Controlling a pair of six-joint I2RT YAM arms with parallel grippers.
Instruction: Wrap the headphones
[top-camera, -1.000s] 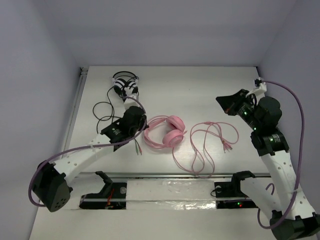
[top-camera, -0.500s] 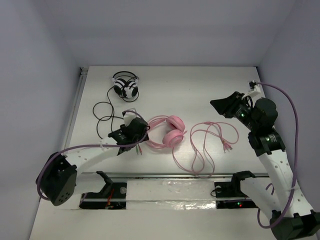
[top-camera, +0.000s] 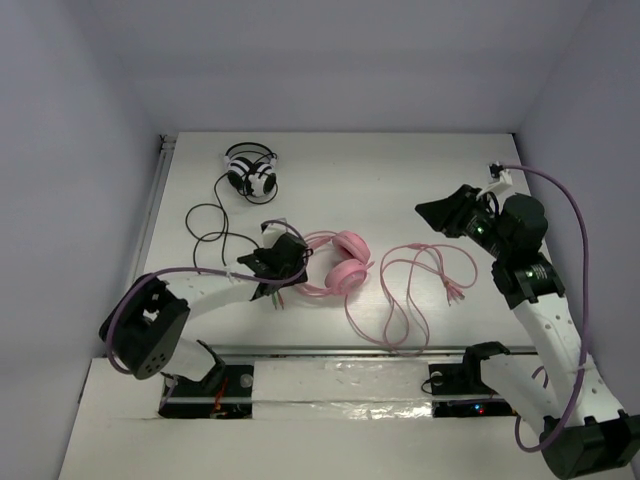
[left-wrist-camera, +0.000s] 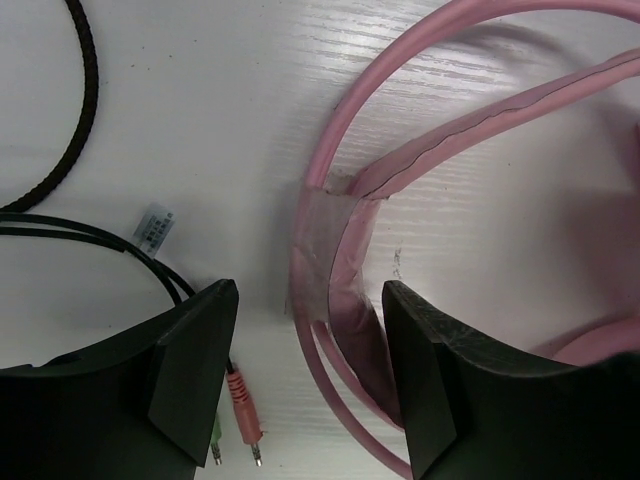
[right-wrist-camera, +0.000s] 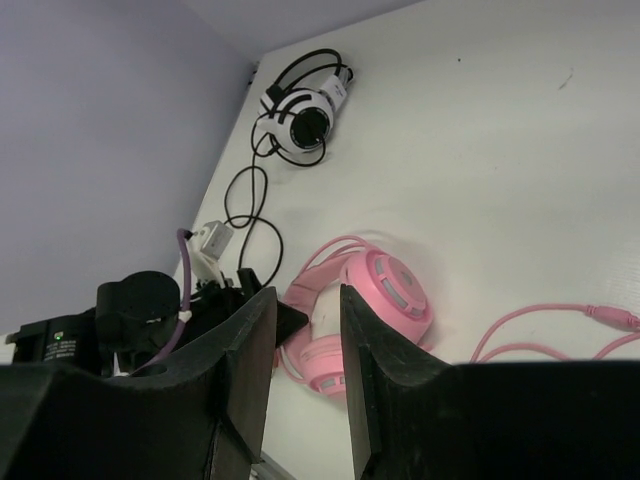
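Observation:
The pink headphones (top-camera: 348, 268) lie on the white table (top-camera: 400, 170) near its middle, earcups together, and show small in the right wrist view (right-wrist-camera: 385, 290). Their thin pink cable (top-camera: 415, 290) sprawls in loops to the right. My left gripper (top-camera: 296, 256) is low over the left side of the headband (left-wrist-camera: 340, 240). It is open (left-wrist-camera: 310, 330), and the band runs between its fingers (left-wrist-camera: 190, 370) untouched. My right gripper (top-camera: 428, 214) hangs high above the table's right side, open (right-wrist-camera: 305, 310) and holding nothing.
Smaller black-and-white headphones (top-camera: 250, 175) sit at the back left. Their black cable (top-camera: 205, 235) trails forward and ends in pink and green plugs (left-wrist-camera: 245, 410) beside my left finger. A metal rail (top-camera: 330, 350) runs along the table's near edge.
My left gripper has opened and dropped down onto the headband. My right gripper has opened partway and drifted a little to the left.

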